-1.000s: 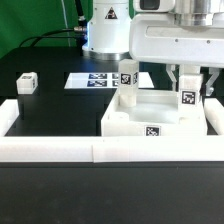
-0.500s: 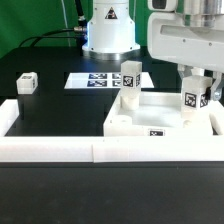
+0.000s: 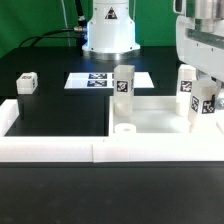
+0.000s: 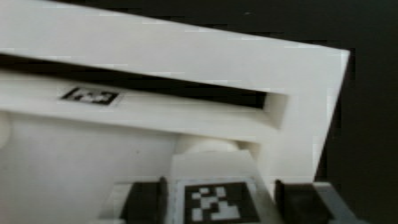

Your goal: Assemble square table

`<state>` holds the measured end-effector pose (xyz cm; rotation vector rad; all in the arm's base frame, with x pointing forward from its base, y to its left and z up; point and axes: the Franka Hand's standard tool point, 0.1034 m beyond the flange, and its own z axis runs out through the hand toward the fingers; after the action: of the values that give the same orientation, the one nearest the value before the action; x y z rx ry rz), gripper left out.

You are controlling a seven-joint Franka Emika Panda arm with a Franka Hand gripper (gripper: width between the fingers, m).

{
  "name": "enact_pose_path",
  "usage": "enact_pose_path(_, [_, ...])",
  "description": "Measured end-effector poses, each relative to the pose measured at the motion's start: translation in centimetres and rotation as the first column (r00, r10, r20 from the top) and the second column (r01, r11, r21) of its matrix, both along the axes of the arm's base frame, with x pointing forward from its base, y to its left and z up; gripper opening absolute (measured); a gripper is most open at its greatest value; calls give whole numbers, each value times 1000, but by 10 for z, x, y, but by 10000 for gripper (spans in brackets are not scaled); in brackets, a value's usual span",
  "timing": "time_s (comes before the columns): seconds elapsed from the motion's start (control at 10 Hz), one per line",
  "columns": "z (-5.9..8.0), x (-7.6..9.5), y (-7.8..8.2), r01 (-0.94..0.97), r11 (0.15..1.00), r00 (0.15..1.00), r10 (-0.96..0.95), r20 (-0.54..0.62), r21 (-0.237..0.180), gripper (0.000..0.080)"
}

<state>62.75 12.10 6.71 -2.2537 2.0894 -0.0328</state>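
The square table's white slab (image 3: pixel 150 118) lies at the exterior view's right, against the front border wall. One tagged white leg (image 3: pixel 123 85) stands upright at its far left corner. A second tagged leg (image 3: pixel 186 100) stands at its right side. My gripper (image 3: pixel 198 92) is shut on this second leg. In the wrist view the leg's tag (image 4: pixel 217 200) sits between my two dark fingers (image 4: pixel 148 203), with the slab's edge (image 4: pixel 178 60) and its tag beyond. A third leg (image 3: pixel 26 82) lies loose at the far left.
The marker board (image 3: pixel 92 80) lies flat behind the slab. The long low white border wall (image 3: pixel 55 150) runs along the front, with a side piece (image 3: pixel 6 115) at the left. The arm's white base (image 3: pixel 108 30) stands at the back.
My gripper has moved toward the exterior view's right, still shut on the leg. The slab has turned with it and now reaches the frame's edge.
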Motion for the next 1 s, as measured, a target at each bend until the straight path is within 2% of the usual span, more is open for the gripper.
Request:
enact_pose_path(0.2, [0, 1, 1, 157, 988, 988, -157, -14, 9, 290])
enact_pose_path(0.3, [-1, 1, 1, 172, 985, 985, -172, -15, 8, 374])
enact_pose_path(0.5, [-1, 1, 1, 164, 986, 986, -164, -15, 7, 623])
enact_pose_path(0.7, [-1, 1, 0, 114, 993, 993, -114, -14, 5, 642])
enact_pose_path(1.0, [-1, -4, -4, -185, 983, 983, 185, -11, -12, 648])
